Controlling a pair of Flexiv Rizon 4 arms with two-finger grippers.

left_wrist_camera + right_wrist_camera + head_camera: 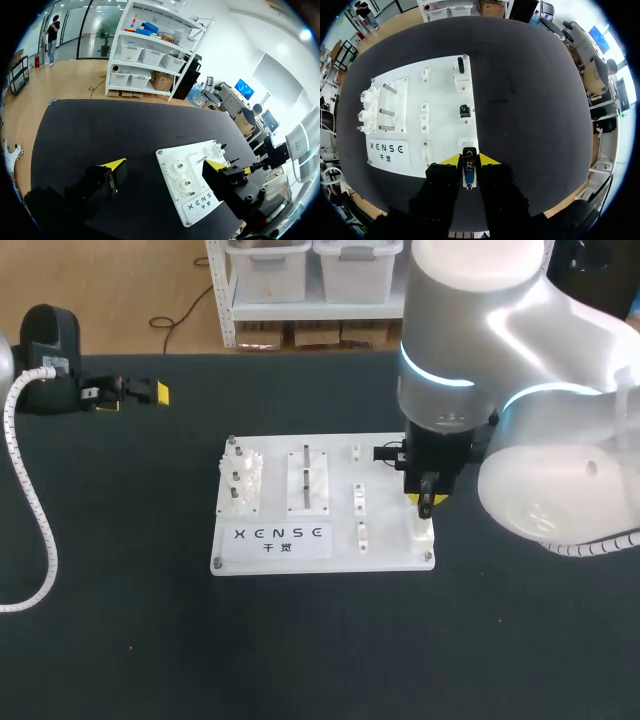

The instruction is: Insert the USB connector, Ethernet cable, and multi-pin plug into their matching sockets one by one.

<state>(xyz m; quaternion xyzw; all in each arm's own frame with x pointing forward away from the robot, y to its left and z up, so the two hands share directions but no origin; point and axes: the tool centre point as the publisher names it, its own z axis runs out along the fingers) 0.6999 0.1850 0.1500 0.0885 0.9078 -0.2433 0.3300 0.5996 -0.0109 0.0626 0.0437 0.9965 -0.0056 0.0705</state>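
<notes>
Black worktop (pixel 120 640) fills the head view, and a white board (pixel 390 562) lies at the centre of the frame. The multi-pin plug (pixel 468 178) is over that board's lower right corner, grasped by the right gripper (pixel 427 502). In the right wrist view the plug's connector face shows between the two yellow-tipped fingers (pixel 487 159), which press on it from either side. Just ahead of it a white socket block (pixel 468 144) stands at the board's near edge. In the head view this block lies directly under the gripper, and I cannot tell whether plug and block touch. Farther ahead of the gripper, the board carries a small black socket (pixel 464 110) and, near its far edge, a dark fitting (pixel 461 64). In the head view a column of small white fixtures (pixel 360 498) stands just left of the gripper. A white plate with upright metal pins is in the board's middle, a cluster of gear posts (pixel 243 483) at its left end, and a printed label plate (pixel 280 538) at its lower left. The right arm (pixel 540 440) comes in from the right of the frame and covers the board's upper right corner. The left gripper (pixel 135 392) is in the upper left of the frame, well apart from the board. It is released, with its fingers spread wide, and in its own wrist view the board lies ahead of it.
</notes>
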